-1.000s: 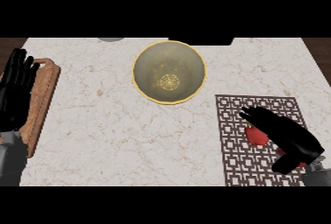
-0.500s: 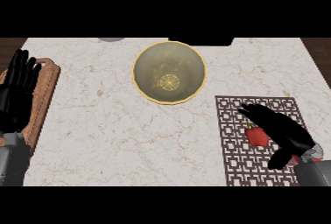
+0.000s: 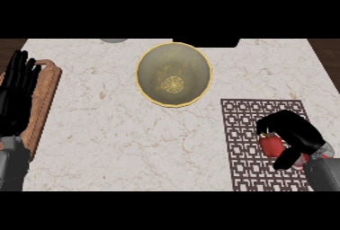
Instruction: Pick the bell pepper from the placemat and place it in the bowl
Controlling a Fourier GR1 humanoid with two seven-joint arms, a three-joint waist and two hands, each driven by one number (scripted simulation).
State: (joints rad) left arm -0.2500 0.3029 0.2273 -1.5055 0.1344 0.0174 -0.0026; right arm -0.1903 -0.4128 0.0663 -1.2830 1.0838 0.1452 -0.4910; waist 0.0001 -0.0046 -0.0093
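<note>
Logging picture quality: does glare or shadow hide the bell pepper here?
Head view: light is even, no glare on the counter; the right hand, not shadow, covers part of the bell pepper, leaving a red patch against the placemat.

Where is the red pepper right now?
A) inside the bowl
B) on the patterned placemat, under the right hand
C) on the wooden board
B: the bell pepper sits on the placemat, with the right hand curled round it.
</note>
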